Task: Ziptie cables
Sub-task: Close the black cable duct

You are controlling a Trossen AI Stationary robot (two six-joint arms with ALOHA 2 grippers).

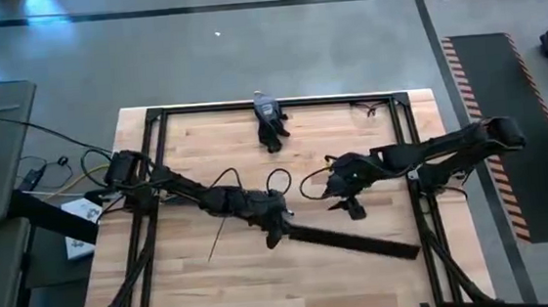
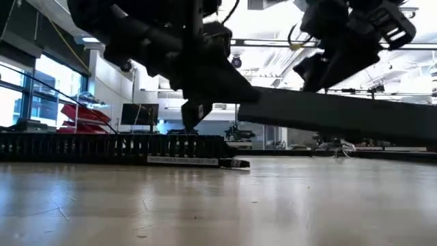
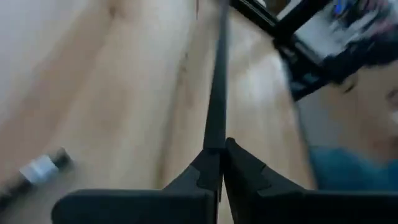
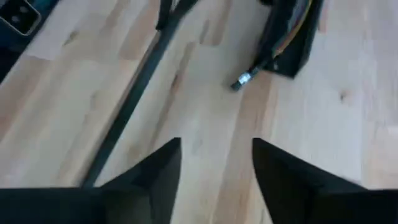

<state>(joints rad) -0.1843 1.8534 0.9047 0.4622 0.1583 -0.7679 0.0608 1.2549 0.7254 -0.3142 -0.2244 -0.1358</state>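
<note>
Left claw (image 3: 219,155) is pinched on the end of the flat black strip (image 1: 354,241), not on the cables. Right claw (image 4: 216,144) gapes wide over bare desk (image 1: 205,149). The cables are probably the pale tangle far across the desk (image 2: 336,145), hard to confirm. Expect them light, limp and splaying, so gather them and pinch mid-bundle.

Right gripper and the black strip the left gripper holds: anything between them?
Only bare table between the right gripper and the black strip in the left gripper; high and right wrist views show it.
</note>
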